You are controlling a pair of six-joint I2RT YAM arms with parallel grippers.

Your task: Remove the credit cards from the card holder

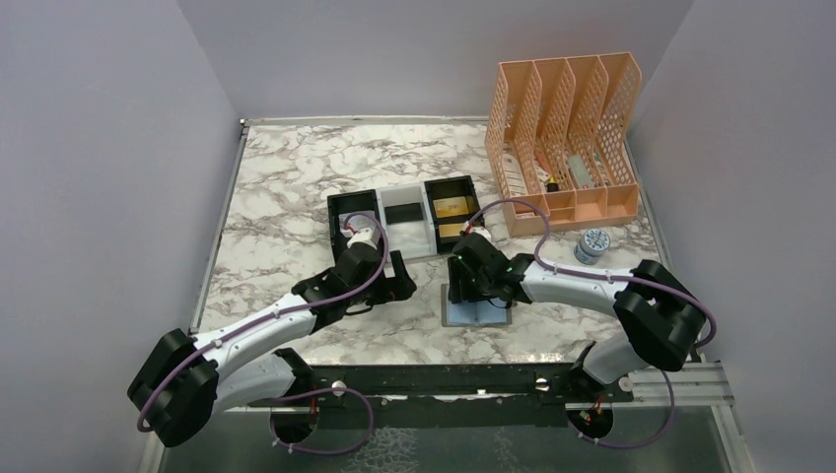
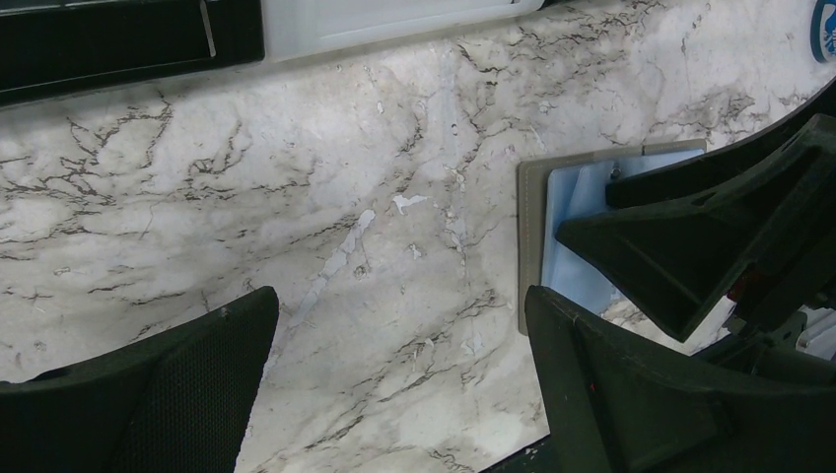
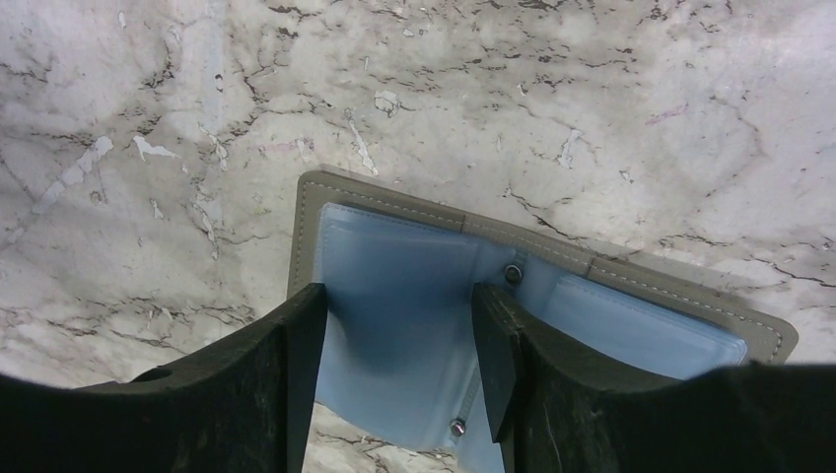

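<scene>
Your right jaws stand half open and empty, astride a blue panel of the holder (image 3: 394, 296), which lies open on the worktop (image 1: 286, 187) before the tray (image 1: 394, 232); likely poised to pinch a pocket. Your left jaws gape empty beside it. Only overhead shows a gold card (image 1: 451, 207) in the tray; the right wrist view shows the pockets, contents unclear.

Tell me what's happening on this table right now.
The card holder lies open on the marble table, blue inside up. The right pincer is down over it, its jaws apart around one blue panel, no card visibly gripped. The left pincer hangs wide open beside it, empty. What looks like a gold-yellow card lies in the right compartment of the black-and-white tray.
</scene>
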